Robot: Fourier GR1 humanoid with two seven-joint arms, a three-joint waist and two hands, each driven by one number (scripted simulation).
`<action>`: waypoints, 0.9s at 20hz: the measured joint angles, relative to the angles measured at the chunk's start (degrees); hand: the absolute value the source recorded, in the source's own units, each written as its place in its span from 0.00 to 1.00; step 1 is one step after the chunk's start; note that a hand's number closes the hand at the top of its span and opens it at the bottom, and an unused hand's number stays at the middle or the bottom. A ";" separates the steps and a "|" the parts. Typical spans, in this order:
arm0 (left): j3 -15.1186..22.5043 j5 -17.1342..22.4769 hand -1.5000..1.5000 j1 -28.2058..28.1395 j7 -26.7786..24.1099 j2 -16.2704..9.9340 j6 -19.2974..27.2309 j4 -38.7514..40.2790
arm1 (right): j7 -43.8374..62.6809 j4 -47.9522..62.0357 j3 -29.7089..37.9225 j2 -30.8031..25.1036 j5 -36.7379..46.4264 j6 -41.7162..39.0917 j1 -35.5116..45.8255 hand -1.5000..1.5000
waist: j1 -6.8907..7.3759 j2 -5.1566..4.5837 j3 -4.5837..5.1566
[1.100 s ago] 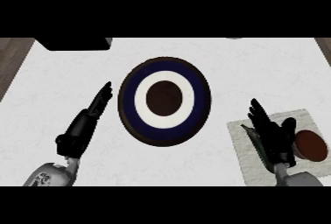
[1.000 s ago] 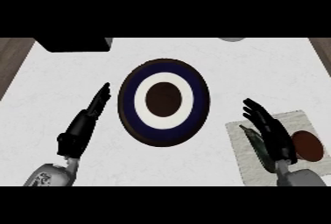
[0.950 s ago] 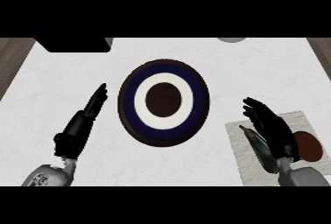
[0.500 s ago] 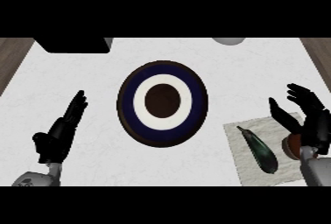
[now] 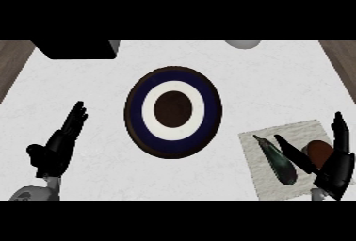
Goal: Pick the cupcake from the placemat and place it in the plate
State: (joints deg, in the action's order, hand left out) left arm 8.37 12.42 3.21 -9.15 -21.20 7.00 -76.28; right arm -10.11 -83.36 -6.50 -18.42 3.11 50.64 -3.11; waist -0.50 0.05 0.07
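Note:
A brown cupcake sits on a pale placemat at the lower right, partly hidden by my right hand. That hand is open, its thumb stretched to the left of the cupcake and its fingers rising on the right side, not closed on it. A round plate with dark blue, white and brown rings lies in the middle of the counter. My left hand rests open at the lower left, fingers straight and pointing up.
A dark green elongated object lies on the placemat left of the cupcake. A black box stands at the top left. A grey round object shows at the top edge. Wooden strips border the white counter on both sides.
My right hand has moved right across the placemat and now straddles the cupcake. My left hand has drifted left and lower. The plate, cupcake and green object have not moved on the counter.

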 measured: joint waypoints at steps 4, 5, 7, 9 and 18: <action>-0.49 -0.64 0.50 0.04 -0.54 0.31 -0.49 0.63 | 11.06 -5.38 -1.90 -4.26 7.46 2.36 -4.38 0.00 | 0.06 0.04 0.08; -0.85 -0.43 0.50 0.03 -0.18 -0.08 -0.77 0.32 | 14.28 -6.21 -2.25 -5.79 9.09 1.91 -5.28 0.00 | 0.12 0.04 0.10; -1.27 -0.32 0.50 0.43 0.17 -0.23 -0.95 0.54 | 20.68 -8.02 -2.64 -9.33 11.54 -0.38 -6.99 0.00 | 0.05 0.02 0.15; -1.53 -0.32 0.50 0.44 -0.28 -0.35 -1.37 0.95 | 26.99 -9.37 -3.62 -12.19 14.09 -3.07 -8.63 0.00 | 0.11 -0.03 0.22; -1.70 -1.16 0.50 0.09 0.10 0.45 -2.07 0.23 | 52.17 -18.76 -5.64 -20.74 18.56 -19.35 -10.07 0.00 | 0.40 -0.01 0.07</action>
State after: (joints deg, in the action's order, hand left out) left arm 6.68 11.25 3.30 -9.06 -20.74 4.93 -76.05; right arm 42.06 -102.12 -12.14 -39.16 21.66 31.29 -13.18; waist -0.10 0.03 0.14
